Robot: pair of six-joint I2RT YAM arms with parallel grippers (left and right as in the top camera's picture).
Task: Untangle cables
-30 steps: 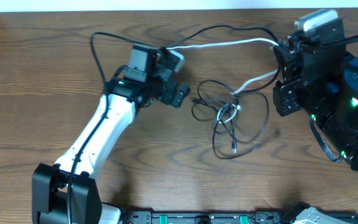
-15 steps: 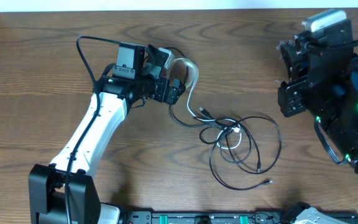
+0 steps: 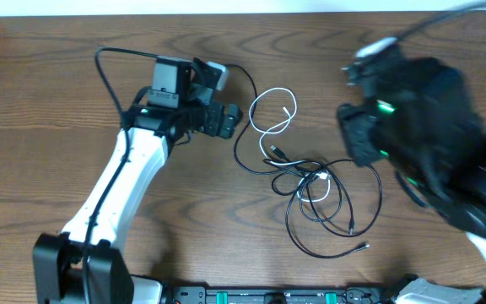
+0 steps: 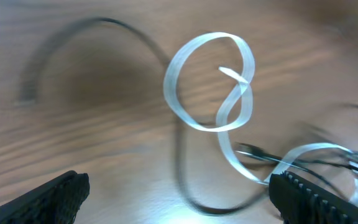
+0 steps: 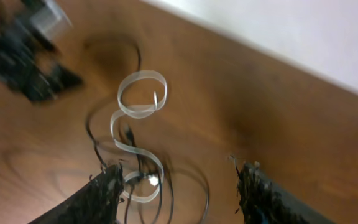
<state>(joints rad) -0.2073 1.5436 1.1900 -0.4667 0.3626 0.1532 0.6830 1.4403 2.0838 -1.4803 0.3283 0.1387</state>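
While the white cable (image 3: pixel 270 114) curls in loops just beside the wide-open, empty left gripper (image 3: pixel 230 118), the black cables (image 3: pixel 327 203) lie tangled at the middle of the table (image 3: pixel 40 101), bare wood all round; the blurred right gripper (image 5: pixel 179 186) hangs above, fingers apart, holding nothing.

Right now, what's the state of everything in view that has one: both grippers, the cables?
left gripper: open, nothing between the fingers
right gripper: open, empty, blurred in the overhead view
white cable: loose on the table, curled in loops, one end free, the other running into the black tangle
black cables: lying on the table, tangled in overlapping loops, held by neither gripper
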